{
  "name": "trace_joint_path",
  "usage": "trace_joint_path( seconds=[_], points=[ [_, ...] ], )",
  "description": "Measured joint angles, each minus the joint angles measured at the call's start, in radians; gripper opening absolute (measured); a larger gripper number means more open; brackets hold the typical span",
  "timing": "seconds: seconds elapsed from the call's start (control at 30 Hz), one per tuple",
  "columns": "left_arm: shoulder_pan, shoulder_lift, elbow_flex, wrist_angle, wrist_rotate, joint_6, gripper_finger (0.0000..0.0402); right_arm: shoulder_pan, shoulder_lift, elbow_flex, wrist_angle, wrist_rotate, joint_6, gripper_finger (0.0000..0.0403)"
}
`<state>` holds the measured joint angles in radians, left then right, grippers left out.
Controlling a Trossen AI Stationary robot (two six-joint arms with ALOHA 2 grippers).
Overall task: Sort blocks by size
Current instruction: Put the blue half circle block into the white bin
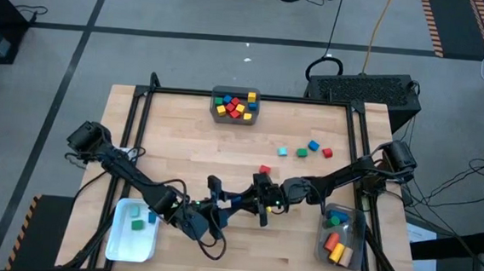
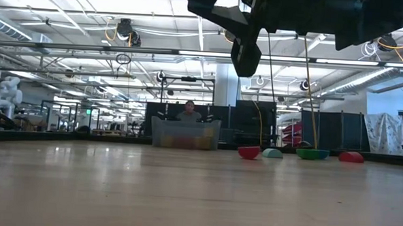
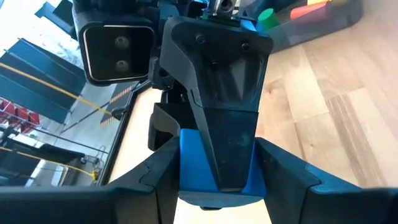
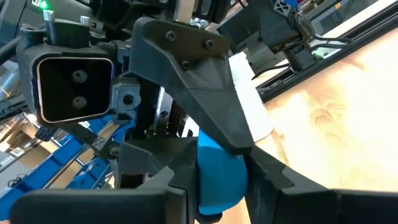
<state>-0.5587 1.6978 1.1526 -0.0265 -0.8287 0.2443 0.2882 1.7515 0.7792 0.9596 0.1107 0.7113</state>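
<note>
A small solid blue block [image 3: 217, 183] is pinched by the right gripper [image 1: 264, 207] while the left gripper [image 1: 220, 209], part open, is around it

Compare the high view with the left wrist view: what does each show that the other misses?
Only the high view shows the grey bin of mixed blocks at the far edge, the loose blocks on the wood, and the white tray. Only the left wrist view shows the blue block between the two pincers, the right pincer's finger laid across it. Both show the pincers meeting mid-table, the clear bin and the wooden table.
</note>
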Motion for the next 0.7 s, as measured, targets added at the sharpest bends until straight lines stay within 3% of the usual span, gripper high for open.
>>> trace_joint_path(
  seconds=[0.4, 0.57, 0.7],
  points=[
    [-0.031, 0.0, 0.0, -0.057, -0.142, -0.074, 0.0177, 0.001, -0.052, 0.0, -0.104, 0.052, -0.118, 0.017],
    [-0.047, -0.017, 0.0, -0.231, -0.142, -0.257, 0.0177, 0.011, -0.137, 0.0, -0.274, 0.059, -0.167, 0.019],
    [-0.069, -0.046, 0.0, -0.42, -0.121, -0.453, 0.0177, 0.027, -0.186, 0.0, -0.473, 0.166, -0.193, 0.019]
  ],
)
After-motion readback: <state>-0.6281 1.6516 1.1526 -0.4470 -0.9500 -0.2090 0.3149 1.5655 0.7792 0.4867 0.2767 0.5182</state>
